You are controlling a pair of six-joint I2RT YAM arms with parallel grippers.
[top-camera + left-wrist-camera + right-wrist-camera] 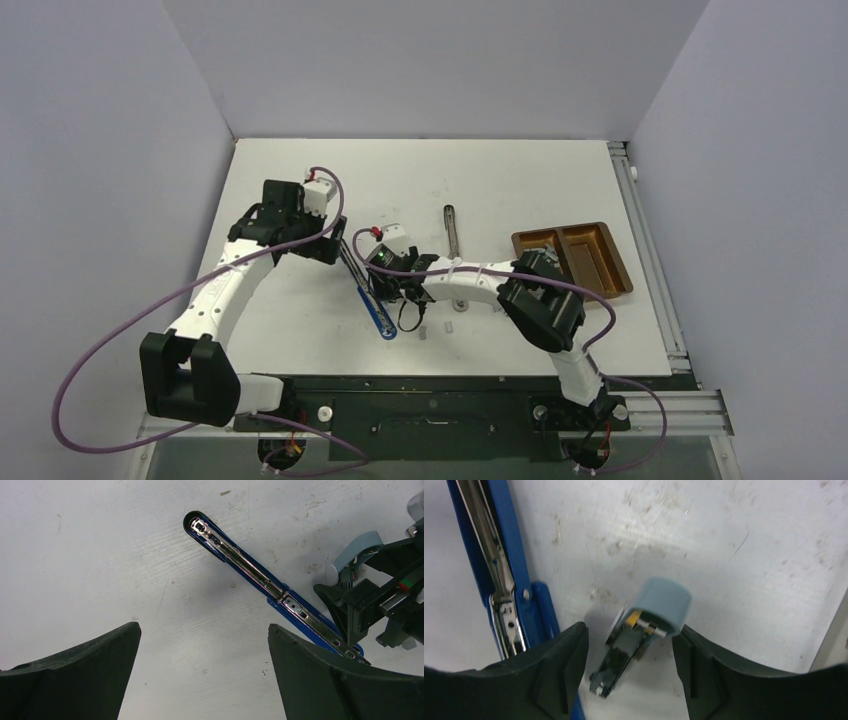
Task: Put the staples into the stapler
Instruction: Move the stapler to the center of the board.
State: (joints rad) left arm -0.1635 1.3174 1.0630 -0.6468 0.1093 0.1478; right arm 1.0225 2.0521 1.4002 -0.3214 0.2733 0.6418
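We see the left arm reach in from the near left, elbow high, its tool hanging over the far end of the stapler with the fingers spread wide and nothing between them. The stapler lies folded open and flat on the bench, blue body down and metal channel up.

The right arm bends across from the near right, forearm low. Its tool is just right of the stapler, partly open. A small thing with a curved pale blue-grey end and a black stem lies tilted between the fingers, with a gap on the stapler side. We cannot tell whether the other finger touches it.

The staples show as tiny pale strips on the bench right of the stapler's near end. A metal bar lies beyond and right of the stapler. A brown tray sits well to the right.
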